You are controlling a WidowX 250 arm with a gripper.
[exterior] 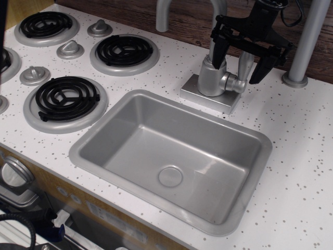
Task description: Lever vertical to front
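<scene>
My gripper hangs with its two black fingers spread wide apart, holding nothing. The lever stands upright between my fingers, rising from the round stub on the faucet body, below which lies the sink.

The faucet stands behind the sink, burners to its left.

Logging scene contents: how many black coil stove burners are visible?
4: black coil burners at back left, back centre, front, and one cut off at left edge. More may lie off-frame.
</scene>
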